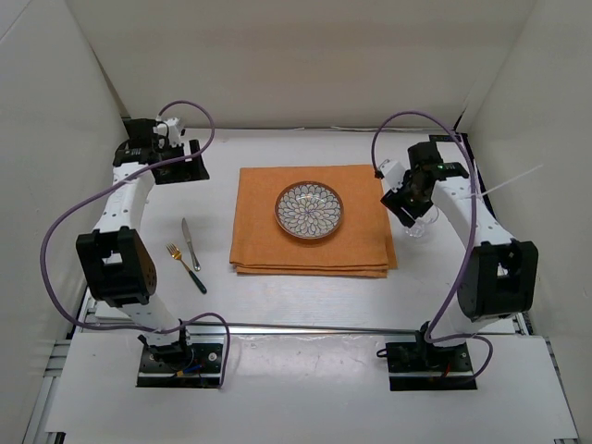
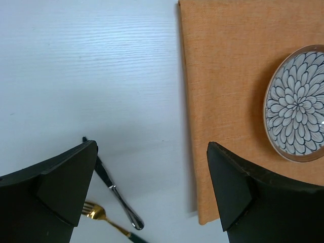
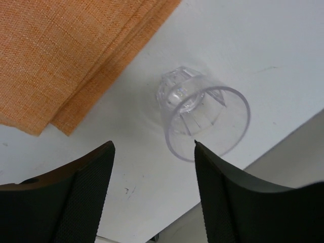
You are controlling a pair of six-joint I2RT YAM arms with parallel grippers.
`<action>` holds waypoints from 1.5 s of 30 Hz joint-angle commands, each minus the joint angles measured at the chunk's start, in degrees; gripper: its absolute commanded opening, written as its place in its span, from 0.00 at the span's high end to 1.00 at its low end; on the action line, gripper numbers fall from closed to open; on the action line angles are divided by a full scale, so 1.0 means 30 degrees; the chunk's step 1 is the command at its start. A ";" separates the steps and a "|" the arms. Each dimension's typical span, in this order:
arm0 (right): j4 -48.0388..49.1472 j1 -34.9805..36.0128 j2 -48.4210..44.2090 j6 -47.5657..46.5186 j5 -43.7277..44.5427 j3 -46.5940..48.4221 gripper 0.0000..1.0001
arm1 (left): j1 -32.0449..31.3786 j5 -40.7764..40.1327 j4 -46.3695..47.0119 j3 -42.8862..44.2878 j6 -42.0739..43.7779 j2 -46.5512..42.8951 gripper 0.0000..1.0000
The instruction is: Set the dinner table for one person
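Observation:
On the white dinner table lies an orange placemat with a patterned plate on it. Left of the mat lie a silver knife and a gold fork with a dark handle. A clear glass stands upright just off the mat's right edge. My right gripper hovers over it, open, with the glass beyond its fingertips and nothing between them. At the back left my left gripper hangs high and wide open, empty, looking down on the knife and fork.
White walls close in the table at the back and both sides. The glass stands near the right wall, whose foot shows close behind it. Purple cables loop over both arms. The arm bases sit on the near edge.

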 commanded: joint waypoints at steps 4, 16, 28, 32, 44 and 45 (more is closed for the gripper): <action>0.1307 -0.0010 0.1623 -0.0185 -0.1348 -0.0611 0.35 | 0.0510 -0.1566 -0.1034 -0.0531 0.1219 -0.2130 0.00; 0.2423 -0.0772 0.3061 -0.0010 -0.1523 -0.0669 0.89 | 0.0688 -0.2590 -0.1562 -0.2318 0.1219 -0.3538 0.00; 0.1192 0.0221 0.4933 0.0371 -0.1523 0.6093 1.00 | 0.1069 -0.2941 -0.1737 -0.3315 0.1219 -0.4708 0.00; 0.0404 0.0955 0.6836 0.0371 -0.1934 0.8905 1.00 | 0.1069 -0.3207 -0.1737 -0.4338 0.1422 -0.4885 0.00; 0.0048 0.3093 1.1350 -0.0008 -0.2519 1.2954 1.00 | 0.1420 -0.3851 -0.1913 -0.5569 0.1776 -0.5881 0.00; 0.0050 0.3095 1.1642 -0.0009 -0.2519 1.2954 1.00 | 0.1420 -0.3851 -0.1913 -0.5570 0.1776 -0.6085 0.00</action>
